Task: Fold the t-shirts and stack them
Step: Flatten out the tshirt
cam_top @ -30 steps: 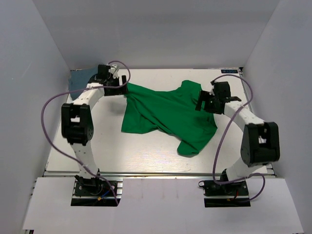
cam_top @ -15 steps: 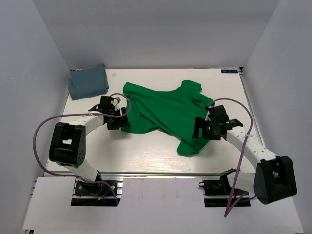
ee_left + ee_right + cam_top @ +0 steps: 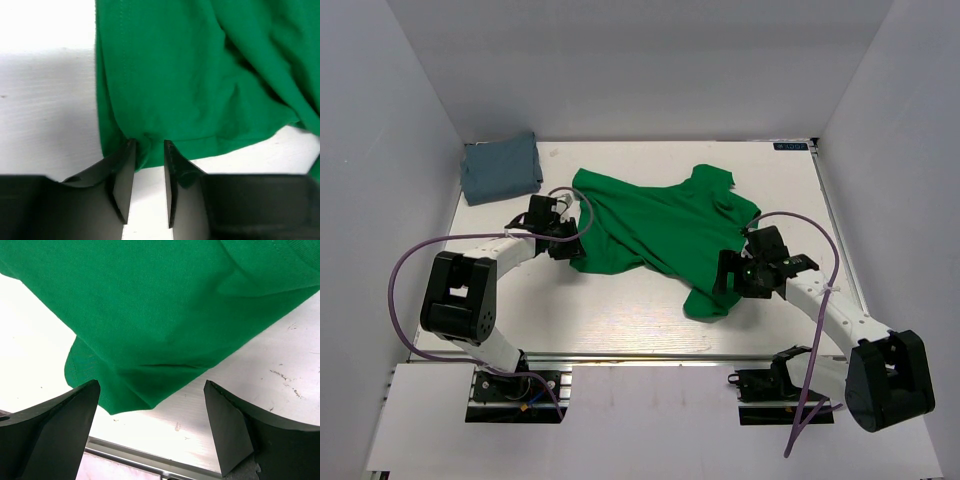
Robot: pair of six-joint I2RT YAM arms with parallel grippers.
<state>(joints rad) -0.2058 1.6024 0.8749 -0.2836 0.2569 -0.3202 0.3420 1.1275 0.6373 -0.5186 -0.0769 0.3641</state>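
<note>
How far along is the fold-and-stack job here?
Done: the grey-blue t-shirt lies folded at the far left corner. In hand: the green t-shirt lies rumpled, left end effector narrow at its hem, right end effector open over its lower edge. Left: folding it, then stacking.

The bright green cloth t-shirt [image 3: 660,225] is one solid colour, unprinted. The dull slate grey-blue cloth t-shirt [image 3: 500,168] at the far left corner is plain too. The flat white counter [image 3: 620,300] shows faint dark scuffs. The left end effector [image 3: 148,142] and right end effector [image 3: 151,383] are black.
</note>
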